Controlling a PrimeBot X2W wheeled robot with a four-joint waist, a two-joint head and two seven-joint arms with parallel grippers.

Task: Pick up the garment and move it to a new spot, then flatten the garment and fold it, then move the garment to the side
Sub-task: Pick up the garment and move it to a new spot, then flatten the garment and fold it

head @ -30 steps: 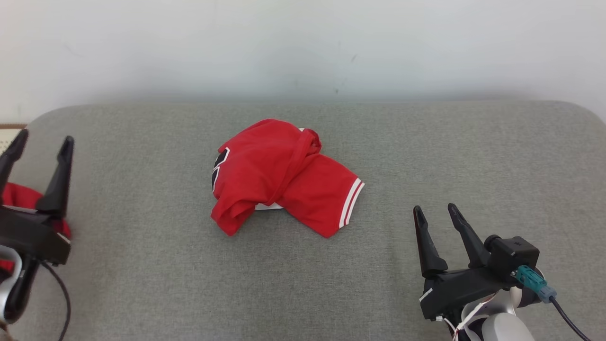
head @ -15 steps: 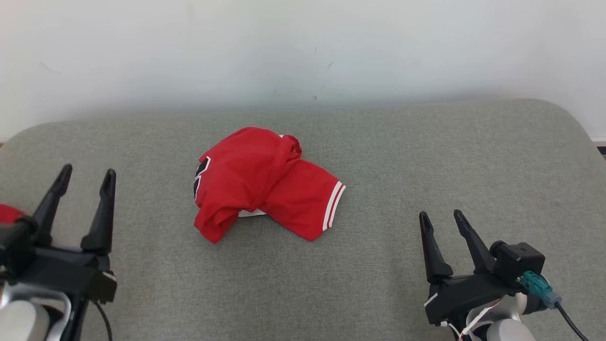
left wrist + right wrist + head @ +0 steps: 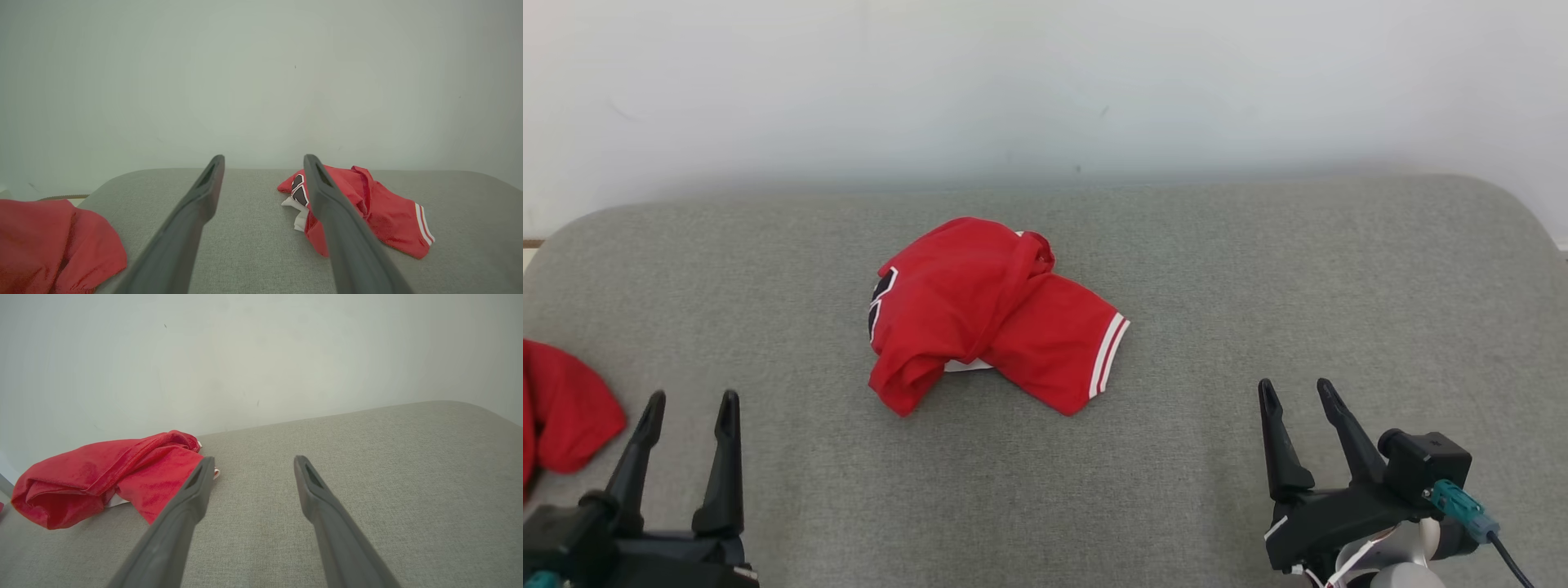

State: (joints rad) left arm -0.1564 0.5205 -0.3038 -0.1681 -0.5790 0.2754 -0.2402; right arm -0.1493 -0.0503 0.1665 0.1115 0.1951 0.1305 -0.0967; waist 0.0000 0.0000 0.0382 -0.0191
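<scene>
The left gripper (image 3: 692, 398) and right gripper (image 3: 1294, 385) are held wide open and empty at the near edge. The crumpled red garment (image 3: 992, 314) lies farther off, centred on the grey cushion (image 3: 1217, 269). A second red cloth (image 3: 564, 408) at the left could be grabbed by mistake. It is shown large in the left wrist view, whereas the right wrist view faces the garment.

Noting matte-black left pincer (image 3: 692, 398) and right pincer (image 3: 1294, 384), long tapered fingers (image 3: 725, 457); right carries teal connector (image 3: 1454, 500), black cable (image 3: 1515, 563), silver wrist (image 3: 1401, 573).

Left end effector (image 3: 690, 406) sits low at the left, fingers spread and empty; right end effector (image 3: 1297, 393) likewise at the right.
</scene>
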